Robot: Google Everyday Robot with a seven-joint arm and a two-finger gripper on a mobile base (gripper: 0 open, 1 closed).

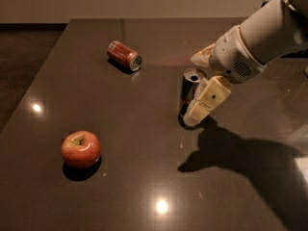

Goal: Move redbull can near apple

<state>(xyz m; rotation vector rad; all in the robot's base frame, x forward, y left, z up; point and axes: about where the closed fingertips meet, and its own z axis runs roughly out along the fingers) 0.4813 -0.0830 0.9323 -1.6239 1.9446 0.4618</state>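
Seemingly a robot test lab: dark glossy table [144, 186], plain wall [144, 1], the tool [194, 90] at the upright redbull can [187, 94].

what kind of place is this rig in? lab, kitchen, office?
Likely an indoor test or office space: a dark glossy table reflecting overhead lights, a plain wall behind, and staged items: an apple, a tipped soda can, and a redbull can with the robot's open hand at it.
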